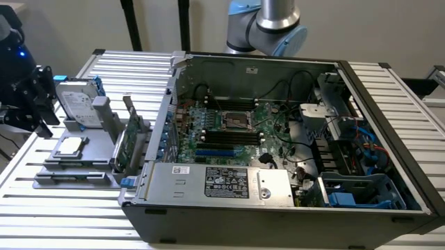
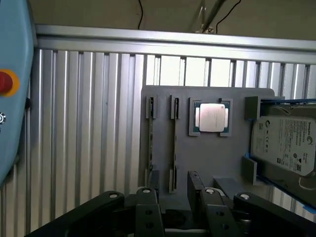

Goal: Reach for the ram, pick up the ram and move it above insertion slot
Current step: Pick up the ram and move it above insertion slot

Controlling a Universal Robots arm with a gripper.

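Note:
The ram shows as a thin edge-on strip [image 2: 174,143] standing in a narrow slot of the grey holder [image 2: 217,168]. A second strip just like it stands in the slot beside it [image 2: 150,143], and I cannot tell the two apart. My gripper [image 2: 173,180] hangs above the holder, open, with nothing between its fingers. Its fingertips are well above the strip. In the exterior view the black gripper [image 1: 35,107] is at the exterior view's left, beside the holder [image 1: 76,179]. The black memory slots [image 1: 233,136] lie on the motherboard inside the open case.
On the holder lie a silver hard drive [image 2: 284,143] and a square processor [image 2: 212,117]. A tall green expansion card [image 1: 128,143] stands between holder and case wall [image 1: 158,130]. A blue pendant with a red button [image 2: 10,84] rests on the slatted table [image 2: 89,123].

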